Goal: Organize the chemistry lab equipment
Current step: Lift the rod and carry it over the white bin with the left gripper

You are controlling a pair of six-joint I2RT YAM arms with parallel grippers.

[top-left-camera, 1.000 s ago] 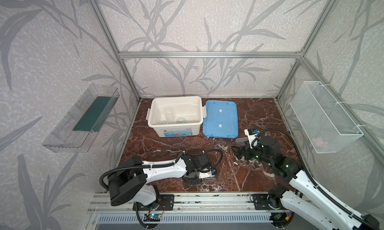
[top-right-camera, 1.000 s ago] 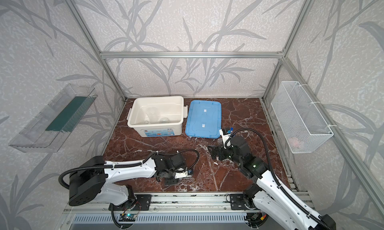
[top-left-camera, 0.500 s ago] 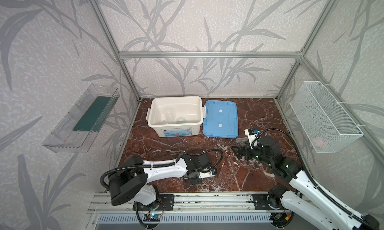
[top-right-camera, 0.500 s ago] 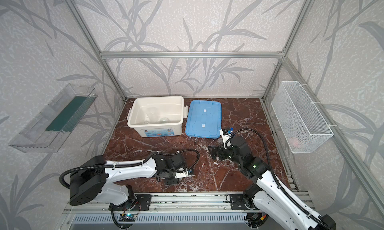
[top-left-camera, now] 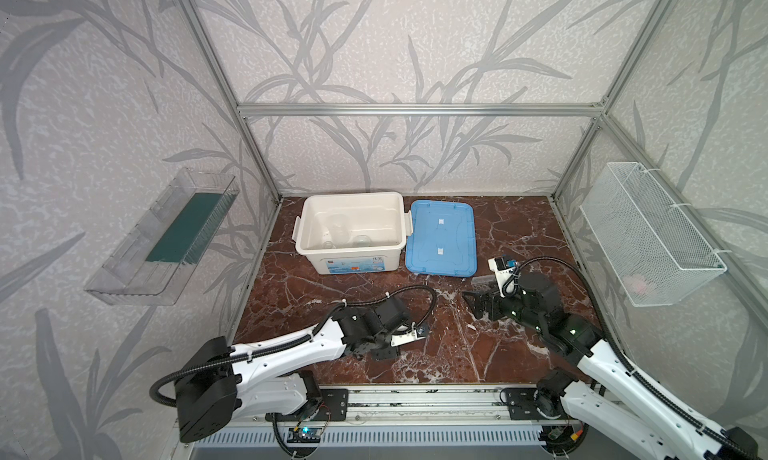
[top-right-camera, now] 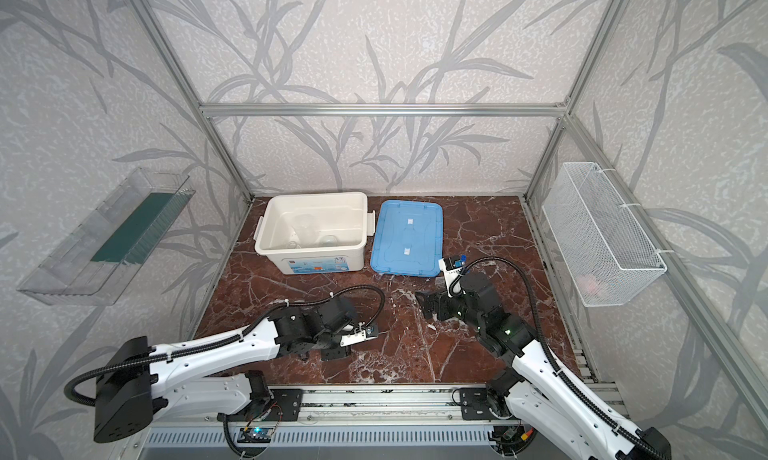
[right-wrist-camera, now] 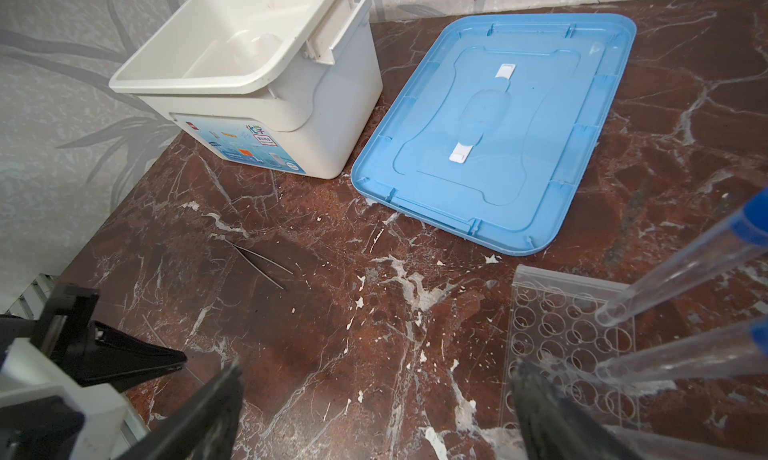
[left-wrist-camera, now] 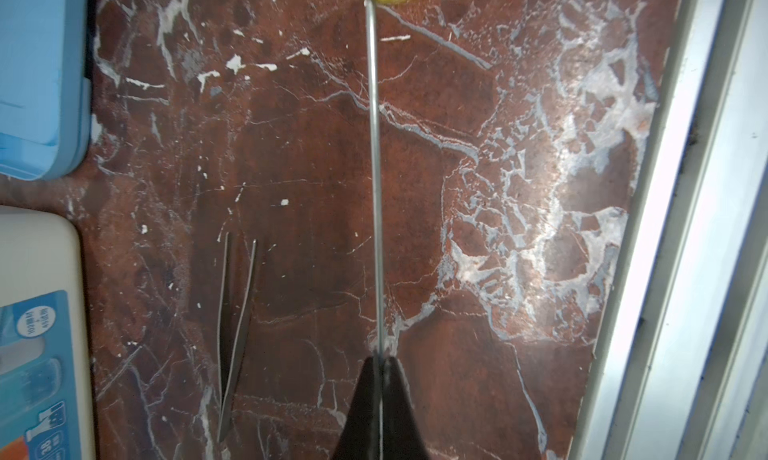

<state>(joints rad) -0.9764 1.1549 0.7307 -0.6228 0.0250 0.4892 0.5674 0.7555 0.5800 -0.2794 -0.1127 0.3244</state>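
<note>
The white bin (right-wrist-camera: 291,117) has a blue label (right-wrist-camera: 245,146) on its front, its print too small to read. The left arm lies low, stretched along the front of the table (top-left-camera: 457,354). The left jaws are clamped together on a thin rod (left-wrist-camera: 375,188) that runs straight out ahead of them. A pair of tweezers lies on the table off to one side of them. The right arm is bent, and the right jaws are spread wide, gripping nothing. Just beside one of those jaws sits the clear holed rack (right-wrist-camera: 557,337), with blue-capped tubes (right-wrist-camera: 681,262) leaning in it.
</note>
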